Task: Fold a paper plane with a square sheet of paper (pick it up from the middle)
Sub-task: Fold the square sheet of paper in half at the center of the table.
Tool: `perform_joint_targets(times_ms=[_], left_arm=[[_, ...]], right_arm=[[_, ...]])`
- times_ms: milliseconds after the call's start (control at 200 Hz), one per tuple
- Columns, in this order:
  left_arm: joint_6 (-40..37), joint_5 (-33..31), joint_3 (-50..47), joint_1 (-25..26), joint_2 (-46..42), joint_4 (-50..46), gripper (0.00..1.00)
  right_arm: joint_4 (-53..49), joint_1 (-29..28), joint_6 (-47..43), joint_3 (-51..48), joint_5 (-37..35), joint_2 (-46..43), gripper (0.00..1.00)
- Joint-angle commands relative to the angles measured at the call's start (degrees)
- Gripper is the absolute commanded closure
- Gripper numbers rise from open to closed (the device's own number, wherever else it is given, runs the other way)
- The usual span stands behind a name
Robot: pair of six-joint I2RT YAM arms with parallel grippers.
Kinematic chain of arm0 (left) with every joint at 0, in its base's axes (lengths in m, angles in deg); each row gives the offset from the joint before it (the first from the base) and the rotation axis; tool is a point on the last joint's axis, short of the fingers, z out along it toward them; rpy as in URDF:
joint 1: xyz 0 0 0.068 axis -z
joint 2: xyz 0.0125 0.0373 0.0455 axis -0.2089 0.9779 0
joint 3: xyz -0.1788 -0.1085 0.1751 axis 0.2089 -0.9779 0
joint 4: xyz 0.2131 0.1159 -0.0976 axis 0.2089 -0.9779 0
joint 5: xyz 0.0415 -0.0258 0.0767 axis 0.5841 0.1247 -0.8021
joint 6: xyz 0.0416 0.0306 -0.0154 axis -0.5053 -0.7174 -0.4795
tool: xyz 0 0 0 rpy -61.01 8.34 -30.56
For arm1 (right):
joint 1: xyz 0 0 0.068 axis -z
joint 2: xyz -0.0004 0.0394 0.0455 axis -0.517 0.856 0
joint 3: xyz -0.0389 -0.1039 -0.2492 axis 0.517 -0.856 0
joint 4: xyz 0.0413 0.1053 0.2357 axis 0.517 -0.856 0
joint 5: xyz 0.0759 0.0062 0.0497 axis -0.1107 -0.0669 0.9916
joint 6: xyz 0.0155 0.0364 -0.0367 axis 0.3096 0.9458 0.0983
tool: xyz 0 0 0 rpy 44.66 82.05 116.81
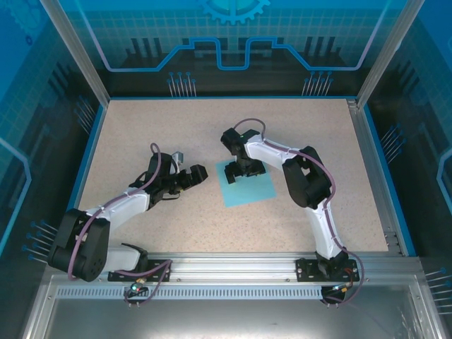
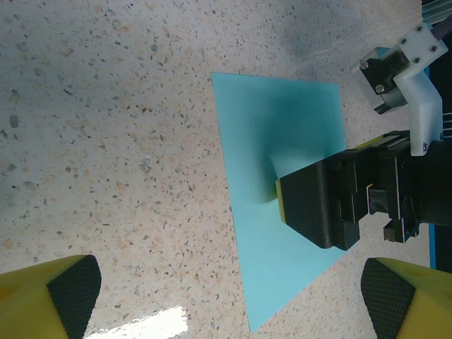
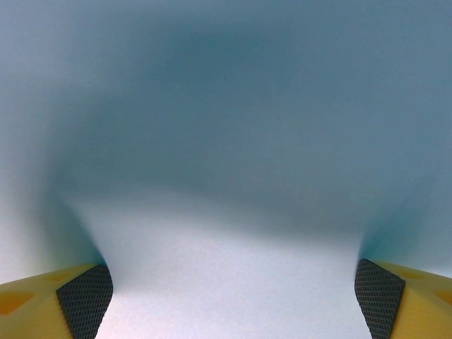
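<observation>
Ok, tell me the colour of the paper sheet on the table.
Plain light blue, unmarked; the square sheet of paper shows best in the left wrist view.

From above, the right gripper [image 1: 242,171] stands over the far part of the square sheet of paper [image 1: 256,191], and we cannot make out its fingertips under its own dark body. From the left wrist that black body covers the sheet's middle and part of its right edge, so we cannot tell whether the pads touch the paper. The fingers [image 2: 70,293] of the left gripper [image 1: 189,176] are cut off by the bottom edge there. From the right wrist the paper is a soft blur, its edges running past the frame, and the fingers [image 3: 85,300] are cropped at the bottom corners.
</observation>
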Motion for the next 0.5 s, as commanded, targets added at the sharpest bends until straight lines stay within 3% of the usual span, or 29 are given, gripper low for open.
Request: perform_joint_targets(times_ms=[0,495], left_arm=[[-1.2,1.6,1.7,-0.2,0.7,-0.8,0.01],[-6.5,1.9,4.6,-0.2,-2.2,-8.2,0.01]], right_arm=[[-2.1,-0.9,-0.3,-1.8,-0.8,4.7,0.05],[0.6,-0.2,0.3,-5.6,0.1,4.4,0.05]])
